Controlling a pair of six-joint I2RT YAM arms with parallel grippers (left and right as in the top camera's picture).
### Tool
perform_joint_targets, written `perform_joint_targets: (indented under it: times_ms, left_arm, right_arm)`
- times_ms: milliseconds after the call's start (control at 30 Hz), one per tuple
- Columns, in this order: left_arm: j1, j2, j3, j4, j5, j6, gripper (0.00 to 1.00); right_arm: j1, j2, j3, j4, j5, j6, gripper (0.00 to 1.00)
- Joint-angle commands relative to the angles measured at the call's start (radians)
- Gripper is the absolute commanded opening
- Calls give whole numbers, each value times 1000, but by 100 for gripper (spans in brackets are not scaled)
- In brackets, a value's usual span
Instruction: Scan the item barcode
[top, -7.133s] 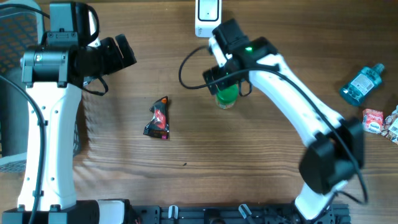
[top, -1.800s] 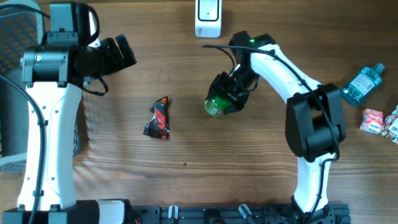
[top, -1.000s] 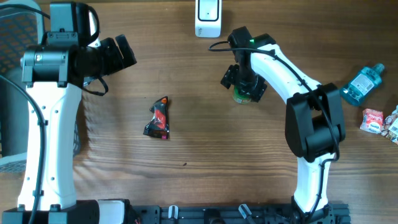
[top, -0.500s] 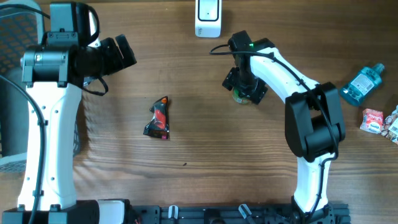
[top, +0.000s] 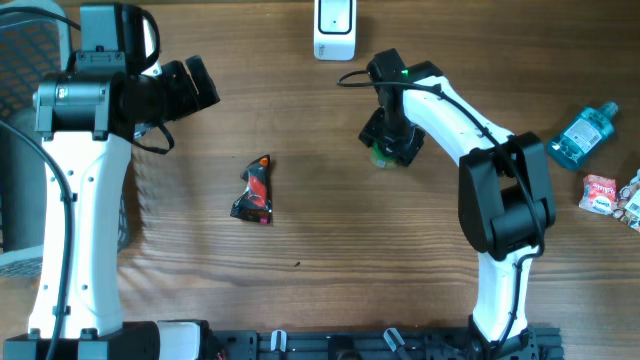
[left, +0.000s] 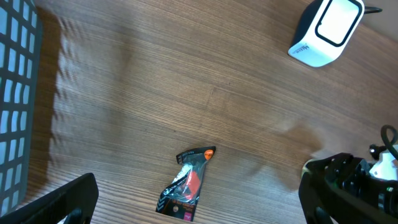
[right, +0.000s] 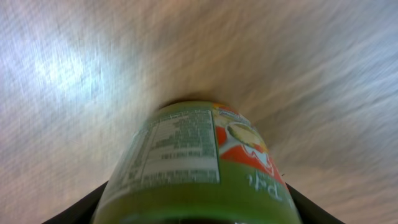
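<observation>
The item here is a green cylindrical can (right: 193, 168). From the right wrist view its side has a white nutrition panel in tiny print, and next to that a red patch with a yellow graphic and some pale lettering. The print is too blurry to read and no barcode can be picked out.

From overhead the can sits on the wooden desk (top: 330, 250), near the white barcode scanner (top: 333, 25) at the far edge but not touching it. Most of it is hidden under the right gripper (top: 392, 137), with only a bit of green poking out. The right jaws sit either side of the can, right up against it, but it's hard to say if they're actually clamped.

The left gripper (top: 205, 83) is way off to the side with its jaws spread wide and nothing in them. A crumpled black and red snack packet (top: 255, 190) lies on the desk between the arms.
</observation>
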Motion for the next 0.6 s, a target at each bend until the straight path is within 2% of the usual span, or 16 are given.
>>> perform_joint_targets:
  times_ms: [0, 233, 333, 567]
  left_arm:
    - [6, 6, -3, 0, -17, -12, 100]
    - [5, 6, -3, 0, -17, -12, 100]
    - [5, 6, -3, 0, -17, -13, 100]
    - [6, 6, -3, 0, -17, -13, 100]
  right_arm:
    - [6, 22, -12, -26, -256, 8, 54]
    - [-22, 22, -11, -137, -823, -206, 53]
    - [-28, 22, -11, -173, -951, -248, 53]
    - [-28, 22, -11, -200, -1165, -239, 54]
